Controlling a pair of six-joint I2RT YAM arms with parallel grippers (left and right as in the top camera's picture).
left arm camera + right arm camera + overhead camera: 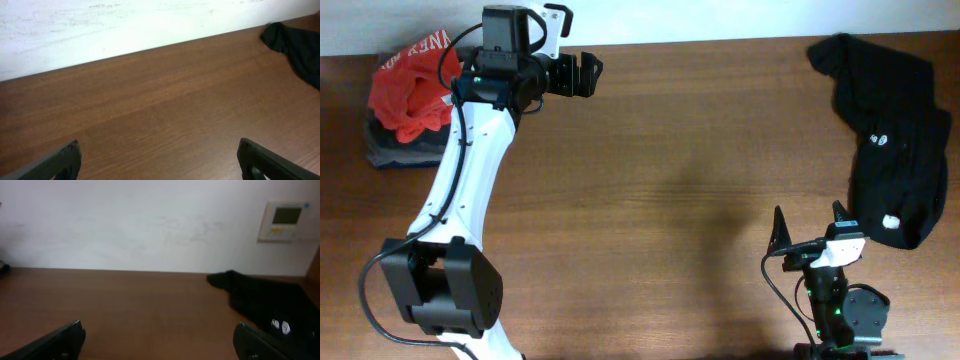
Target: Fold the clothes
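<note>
Step in hand: the very start, by my reading. Nothing is gripped and nothing is spread out for folding.
Shirt: the red-orange T-shirt (412,85) lies bunched in the far left corner of the counter (670,180). It sits on top of a dark grey garment (388,152).
Left gripper: the left gripper (592,76) is spread wide and empty. It is just beside the shirt but points away from it, over bare wood.
Right gripper: the right gripper (808,222) is also wide apart and empty. It is held high at the near right edge, close to a black garment (895,130).
Next move: probably the left arm turns back to the pile. It must pinch an edge of the T-shirt alone and leave the grey piece below. Then the shirt is dragged to the bare middle to be flattened.
Shirt fabric: soft and matte, in deep creases, with white lettering showing on one fold. It should slump and drape when lifted.
Black garment: limp, in a long crooked strip with small white marks.
Counter: brown wood grain, smooth and flat, with a faint sheen.
Background: a plain white wall (150,225) with a small pale wall panel (286,221).
</note>
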